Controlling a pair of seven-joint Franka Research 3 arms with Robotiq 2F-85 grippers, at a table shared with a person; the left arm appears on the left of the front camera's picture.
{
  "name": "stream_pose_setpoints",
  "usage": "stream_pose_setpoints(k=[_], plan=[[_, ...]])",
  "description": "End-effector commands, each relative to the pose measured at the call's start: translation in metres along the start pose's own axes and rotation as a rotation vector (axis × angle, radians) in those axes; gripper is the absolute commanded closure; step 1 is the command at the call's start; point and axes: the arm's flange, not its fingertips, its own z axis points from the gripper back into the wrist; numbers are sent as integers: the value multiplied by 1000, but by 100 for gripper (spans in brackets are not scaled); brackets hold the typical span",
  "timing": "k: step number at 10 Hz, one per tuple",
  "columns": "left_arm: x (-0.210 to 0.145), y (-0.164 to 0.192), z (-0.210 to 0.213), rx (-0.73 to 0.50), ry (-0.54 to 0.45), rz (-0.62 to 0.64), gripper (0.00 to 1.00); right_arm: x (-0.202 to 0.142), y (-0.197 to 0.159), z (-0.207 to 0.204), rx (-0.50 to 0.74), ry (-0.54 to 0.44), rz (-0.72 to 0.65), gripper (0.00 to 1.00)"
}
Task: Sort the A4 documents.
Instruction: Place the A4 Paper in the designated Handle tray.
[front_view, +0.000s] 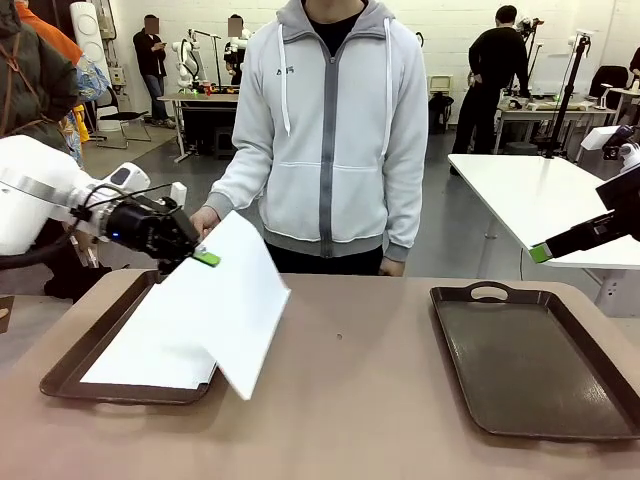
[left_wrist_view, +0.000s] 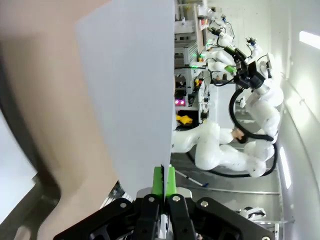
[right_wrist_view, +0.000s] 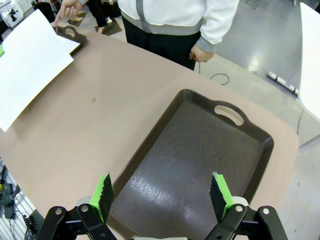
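Pinching lifted sheet (front_view: 235, 305) edge: left pincer (front_view: 205, 257), above left tray (front_view: 70, 372). Right pincer (right_wrist_view: 162, 197) wide over right tray (right_wrist_view: 200, 165).

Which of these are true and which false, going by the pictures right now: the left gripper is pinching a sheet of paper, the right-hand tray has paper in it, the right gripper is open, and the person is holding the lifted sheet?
1. The left gripper is shut on a lifted sheet. True.
2. The right-hand tray holds paper. False: it is bare; sheets lie in the left tray.
3. The right gripper is open above the right-hand tray. True.
4. The person's hand holds the lifted sheet. False: it is beside the gripper, not gripping the paper.
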Motion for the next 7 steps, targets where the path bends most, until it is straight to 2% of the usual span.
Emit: stream_pose_setpoints(k=[1,4,7], plan=[[11,8,20,38,53,2,99,0,0,-1,6,1,-1,0],[30,36,60,114,-17,-52,99,0,0,-1,6,1,-1,0],[39,72,78,215,-19,21,99,0,0,-1,6,1,-1,0]])
